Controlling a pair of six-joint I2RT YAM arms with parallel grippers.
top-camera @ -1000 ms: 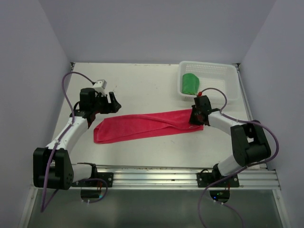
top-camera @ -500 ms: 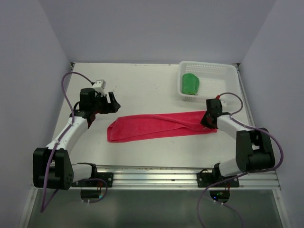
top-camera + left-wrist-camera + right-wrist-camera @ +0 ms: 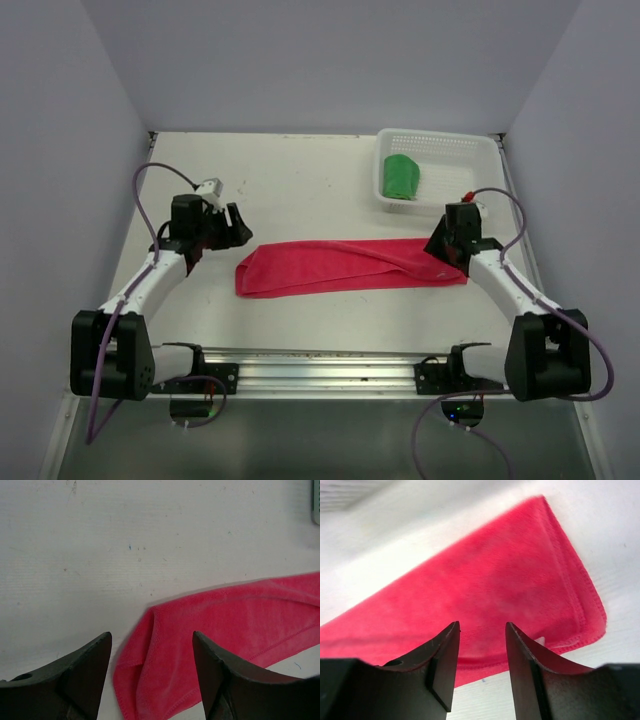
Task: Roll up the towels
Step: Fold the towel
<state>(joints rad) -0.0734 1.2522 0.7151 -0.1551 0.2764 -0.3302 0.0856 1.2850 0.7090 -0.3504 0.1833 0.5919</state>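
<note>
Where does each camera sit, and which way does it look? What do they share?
Top external: above and behind the bases, looking down on the table; left arm and right arm show.
Left wrist: on the left arm, looking down past the open left gripper at the pink-red towel, left end.
Right wrist: on the right arm, looking down past the open right gripper at that towel, right end.
Shared: that towel, in all three.

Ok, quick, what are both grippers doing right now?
Left gripper: open, empty, near the pink towel.
Right gripper: open, at that towel's right end, not gripping it.
</note>
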